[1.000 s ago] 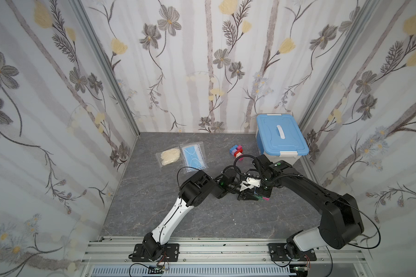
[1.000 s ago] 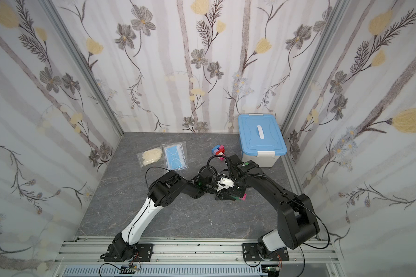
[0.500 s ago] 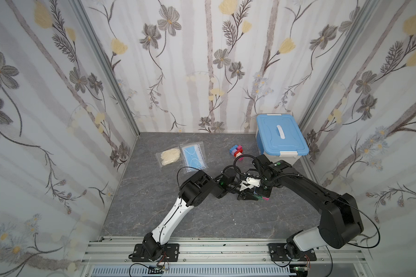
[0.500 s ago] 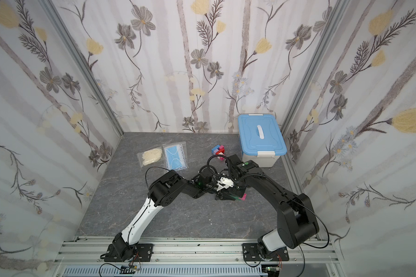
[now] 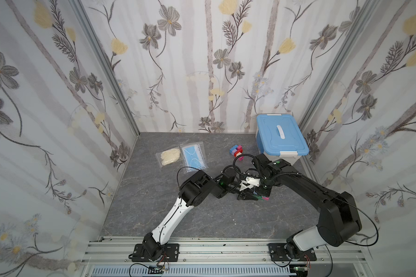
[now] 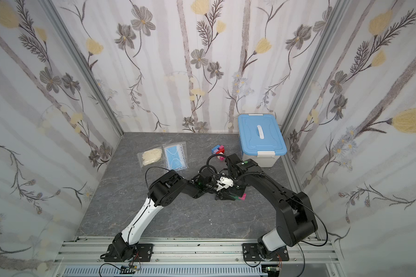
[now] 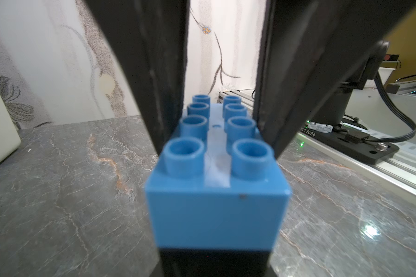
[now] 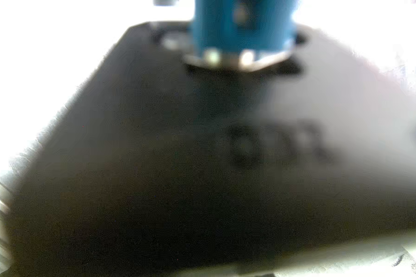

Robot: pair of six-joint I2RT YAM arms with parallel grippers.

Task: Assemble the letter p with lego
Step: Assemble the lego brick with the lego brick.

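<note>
The left gripper (image 7: 217, 144) is clamped on a long blue brick (image 7: 216, 211). Its black fingers (image 7: 159, 96) press against both long sides. A black piece (image 7: 214, 263) of equal width sits directly under the blue brick. In both top views the right gripper (image 5: 262, 190) meets the left gripper tip to tip. Whether its jaws are apart or closed cannot be determined, because its wrist view is blurred. A pink brick (image 5: 265, 198) shows at the right gripper's tip. A loose brick cluster (image 5: 236, 151) lies beyond both grippers, near the blue-lidded box (image 5: 281, 140).

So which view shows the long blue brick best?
Left wrist view: the blue brick is sharp between the left gripper's fingers, eight studs showing. In both top views the arms hide it. The right wrist view gives only a blurred blue patch.
</note>
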